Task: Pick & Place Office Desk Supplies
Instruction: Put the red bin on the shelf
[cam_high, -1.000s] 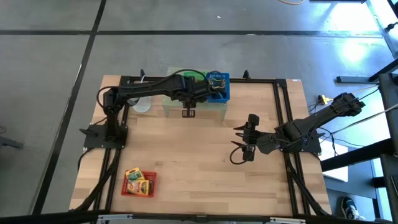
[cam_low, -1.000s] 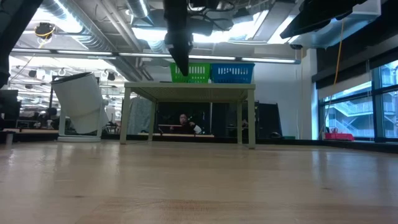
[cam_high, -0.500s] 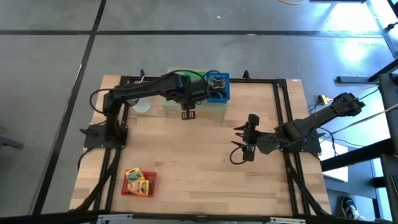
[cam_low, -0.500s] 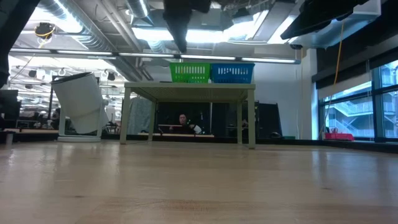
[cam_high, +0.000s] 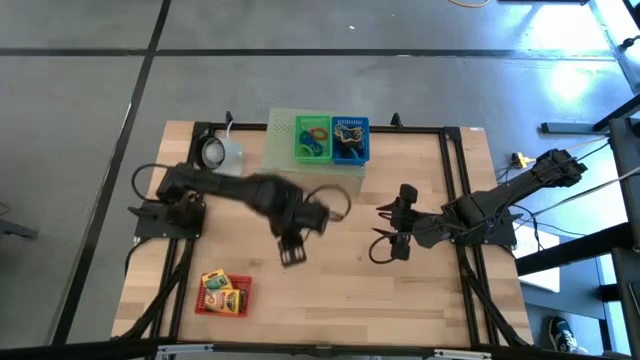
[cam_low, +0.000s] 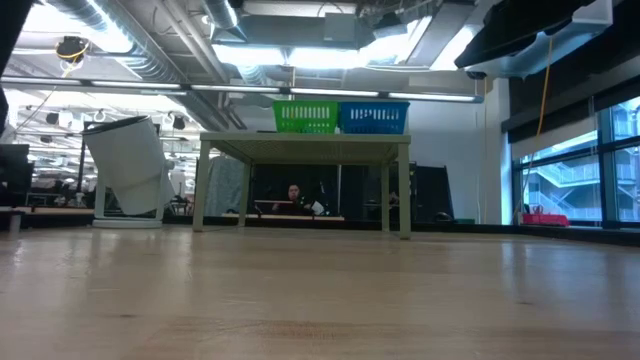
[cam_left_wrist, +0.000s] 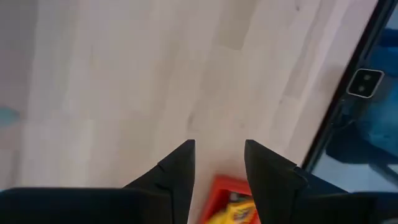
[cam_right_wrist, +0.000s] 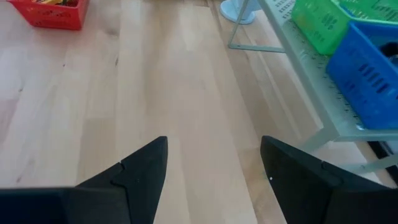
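Swung away from the green basket (cam_high: 312, 139) on the stand, the left gripper (cam_high: 291, 256), fingers parted and empty, heads toward the red tray (cam_high: 223, 295) of yellow boxes (cam_high: 222, 291), while the right gripper (cam_high: 383, 232) waits open over the table (cam_high: 340, 290).

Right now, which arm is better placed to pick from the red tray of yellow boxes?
Left. Its gripper hangs open just beside the red tray; the right gripper waits across the table.

Bright, even light falls from overhead; long ceiling strip lights (cam_low: 300, 55) glare white in the low view, and daylight enters through tall windows (cam_low: 560, 180) at its right; the dark left arm (cam_high: 250, 195) is smeared by motion blur from above; the pale wooden bench (cam_left_wrist: 124, 74) looks soft and washed-out in the left wrist view; shadows stay faint.
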